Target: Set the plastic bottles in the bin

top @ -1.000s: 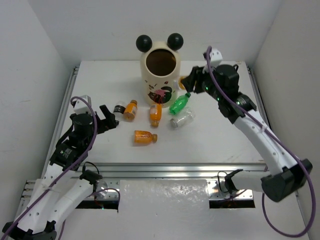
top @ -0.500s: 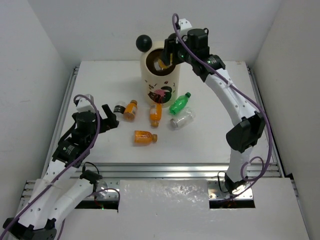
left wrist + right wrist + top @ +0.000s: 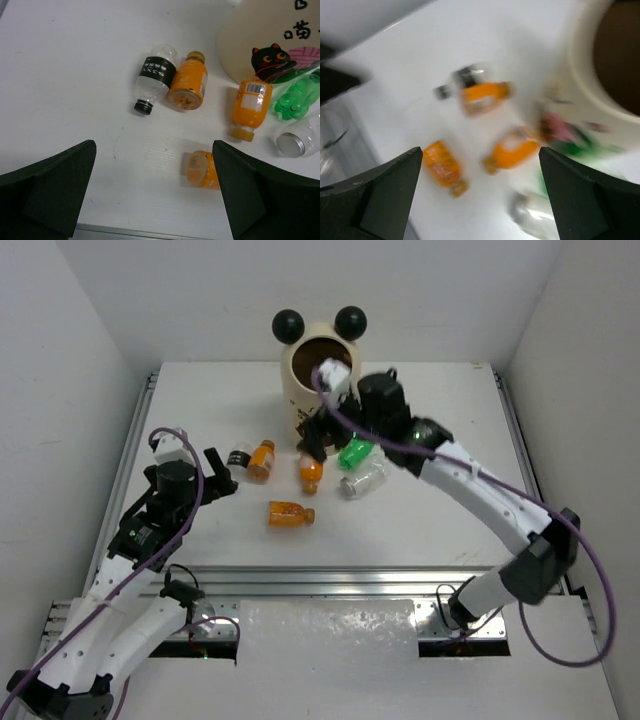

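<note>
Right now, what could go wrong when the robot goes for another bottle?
1. The open right claw hangs right beside the bin, so the arm might bump the tall bin and shove it.
2. The orange bottle by the bin, the green bottle and the silver-capped clear bottle lie on their sides close together. Grabbing one could nudge the others and send them rolling.

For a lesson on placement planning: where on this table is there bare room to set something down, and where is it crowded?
Bare: the far-left corner between bin and left rail; the near strip between the lone orange bottle and front rail. Crowded: before the bin, bottles by the right gripper.
</note>
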